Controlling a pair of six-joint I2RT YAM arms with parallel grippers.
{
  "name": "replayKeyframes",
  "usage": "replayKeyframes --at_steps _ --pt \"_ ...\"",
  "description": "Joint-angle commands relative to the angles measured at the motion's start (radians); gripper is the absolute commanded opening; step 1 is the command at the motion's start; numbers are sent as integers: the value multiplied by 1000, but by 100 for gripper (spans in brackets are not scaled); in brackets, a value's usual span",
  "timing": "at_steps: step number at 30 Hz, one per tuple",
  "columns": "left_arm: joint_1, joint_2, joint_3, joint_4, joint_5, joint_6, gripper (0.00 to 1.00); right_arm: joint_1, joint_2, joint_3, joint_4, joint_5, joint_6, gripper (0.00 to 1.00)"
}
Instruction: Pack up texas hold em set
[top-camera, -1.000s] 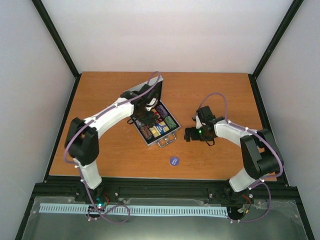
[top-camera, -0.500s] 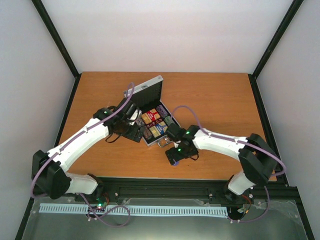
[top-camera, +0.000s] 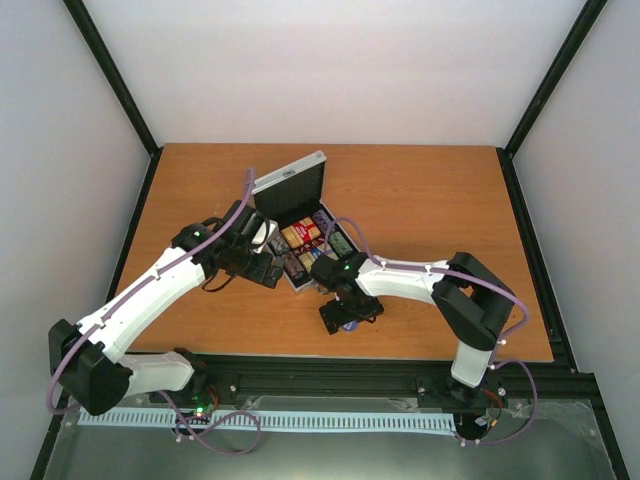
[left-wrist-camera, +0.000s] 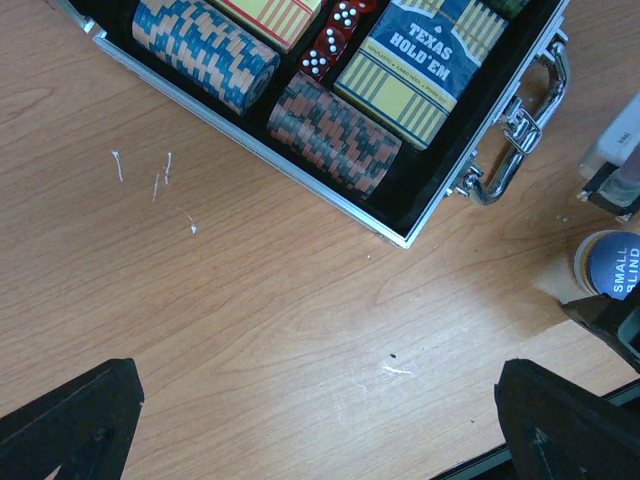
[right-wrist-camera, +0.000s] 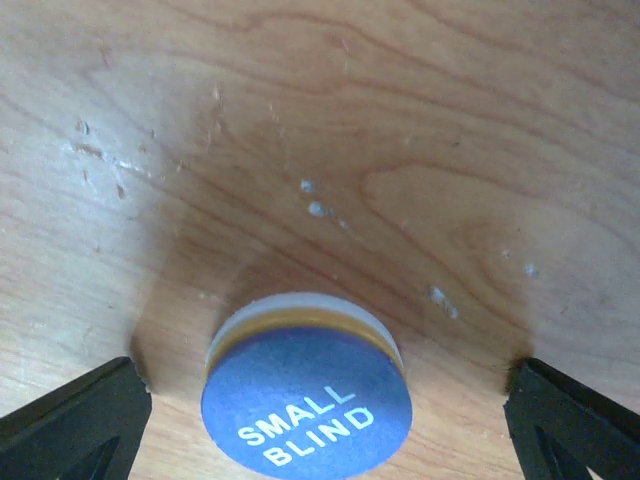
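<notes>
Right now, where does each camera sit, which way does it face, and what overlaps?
Top external: above and behind the bases, facing down on the table; both arms show, left gripper and right gripper by the aluminium case.
Left wrist: on the left arm, facing down at the case's handle corner; own fingertips at bottom.
Right wrist: facing straight down, close over the SMALL BLIND disc; own fingertips at bottom.
Shared: both wrist views show the disc.

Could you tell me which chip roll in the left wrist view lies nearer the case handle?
The red-and-dark roll, beside the blue card box; the blue-and-orange roll sits farther from the handle.
</notes>
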Motion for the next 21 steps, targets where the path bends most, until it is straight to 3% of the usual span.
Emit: replayKeyframes --at_steps 1,9,14,19,21 --pt "1 -27 3 4 0 2 100 7 31 35 -8 25 18 96" --pt "1 -22 4 1 -4 1 100 13 26 19 -33 45 33 79" --pt "1 -8 4 2 -9 -4 100 46 52 30 -42 48 31 77" --pt "1 7 3 4 -8 -1 100 64 81 43 -49 55 31 61" --pt "1 10 3 6 -7 -1 100 64 75 37 -48 59 36 59"
